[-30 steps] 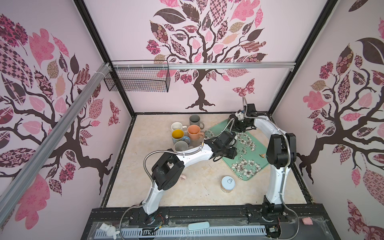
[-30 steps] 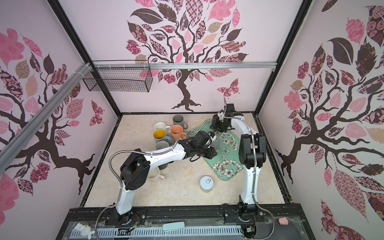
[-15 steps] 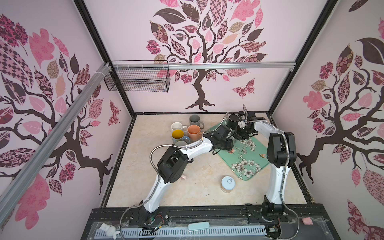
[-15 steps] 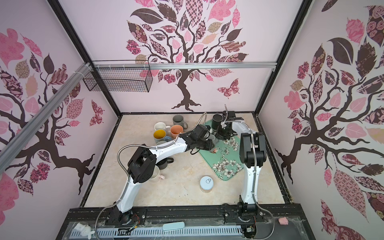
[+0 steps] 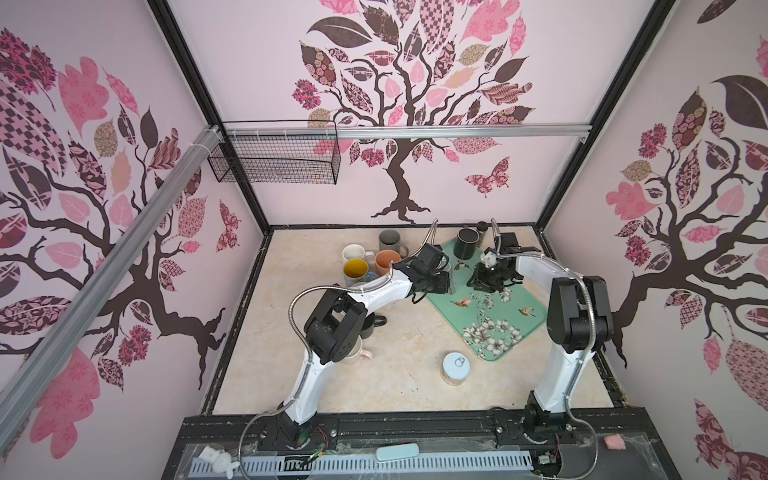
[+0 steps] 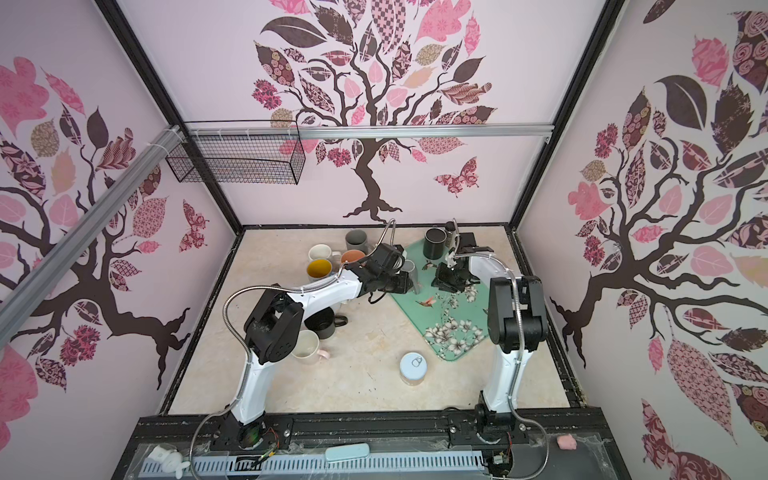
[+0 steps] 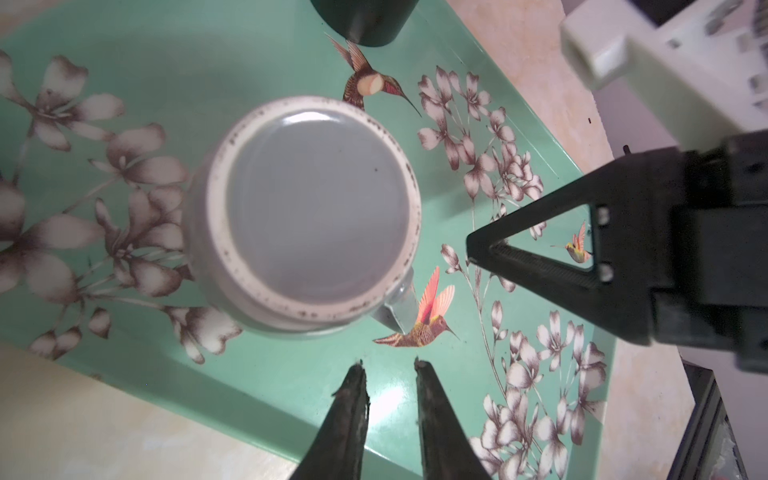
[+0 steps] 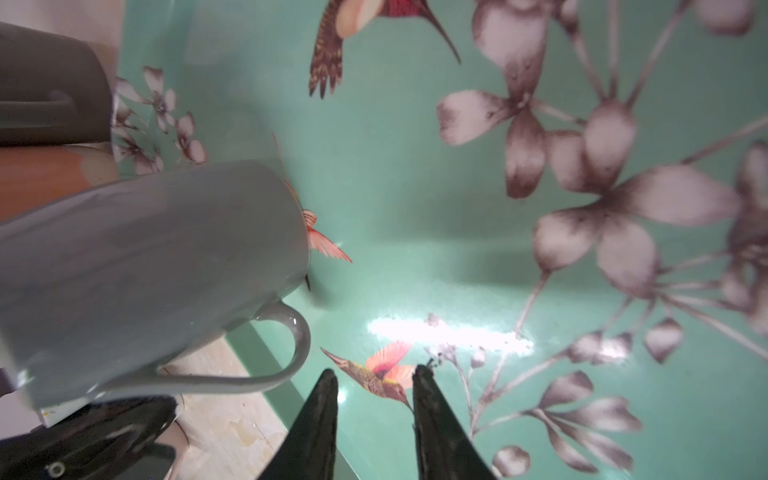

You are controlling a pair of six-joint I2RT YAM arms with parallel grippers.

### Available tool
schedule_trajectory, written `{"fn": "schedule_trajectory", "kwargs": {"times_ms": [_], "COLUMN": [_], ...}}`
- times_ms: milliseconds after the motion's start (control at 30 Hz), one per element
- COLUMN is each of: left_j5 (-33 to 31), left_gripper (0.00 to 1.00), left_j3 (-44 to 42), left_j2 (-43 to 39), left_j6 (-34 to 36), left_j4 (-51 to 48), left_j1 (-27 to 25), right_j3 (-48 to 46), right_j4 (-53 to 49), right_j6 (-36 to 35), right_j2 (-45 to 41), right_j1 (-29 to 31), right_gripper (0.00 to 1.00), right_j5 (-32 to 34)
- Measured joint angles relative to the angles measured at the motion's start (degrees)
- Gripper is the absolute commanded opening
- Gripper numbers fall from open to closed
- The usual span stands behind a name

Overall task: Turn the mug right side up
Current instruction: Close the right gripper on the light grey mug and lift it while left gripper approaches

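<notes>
A grey mug (image 7: 307, 216) stands upside down near the left edge of the green flowered tray (image 7: 124, 54), its unglazed foot ring facing up. Its handle (image 8: 299, 345) points toward both grippers. In a top view, part of the mug (image 6: 410, 272) shows past the left arm. My left gripper (image 7: 390, 365) hovers just beside the mug, jaws a little apart and empty. My right gripper (image 8: 375, 370) is low over the tray (image 8: 415, 208) on the handle side, also narrowly open with nothing between its fingers. In both top views the left gripper (image 5: 436, 284) (image 6: 399, 284) and right gripper (image 5: 484, 282) (image 6: 446, 282) face each other.
A black mug (image 5: 467, 243) stands upright at the tray's far corner. White (image 5: 353, 252), yellow-lined (image 5: 355, 269), orange (image 5: 386, 262) and grey (image 5: 390, 240) mugs cluster left of the tray. A dark mug (image 5: 370, 326) and a pale mug (image 5: 353, 355) sit under the left arm. A can (image 5: 456, 368) stands nearer.
My right gripper has come away from the black mug at the tray's far corner and moved nearer, down beside the grey mug. My left gripper has shifted only slightly over the tray's left edge.
</notes>
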Motion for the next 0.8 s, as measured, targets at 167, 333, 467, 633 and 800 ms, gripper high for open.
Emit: {"fn": "schedule_trajectory", "kwargs": {"times_ms": [167, 333, 467, 633, 800], "left_j5": [0.04, -1.36, -3.34, -5.73, -6.71], "left_gripper": [0.26, 0.26, 0.26, 0.26, 0.26], "left_j3": [-6.01, -13.64, -20.0, -26.99, -29.83], "left_j2": [-6.67, -16.41, -23.08, -28.35, -28.92], "left_j6": [-0.04, -0.02, 0.15, 0.22, 0.33], "left_j4": [0.33, 1.46, 3.19, 4.57, 5.25], "left_j1": [0.0, 0.13, 0.68, 1.99, 3.04], "right_j3": [-3.26, -3.15, -2.86, -0.81, -0.72], "right_j4": [3.69, 6.82, 6.64, 6.03, 5.7], "right_j6": [-1.77, -5.66, -8.48, -11.26, -12.7], "right_j2": [-8.31, -10.88, -10.54, -8.66, -6.71], "right_j1": [3.45, 11.67, 15.17, 16.83, 17.49], "right_gripper": [0.43, 0.5, 0.53, 0.53, 0.54], "right_j5": [5.92, 12.04, 15.3, 19.39, 21.2]}}
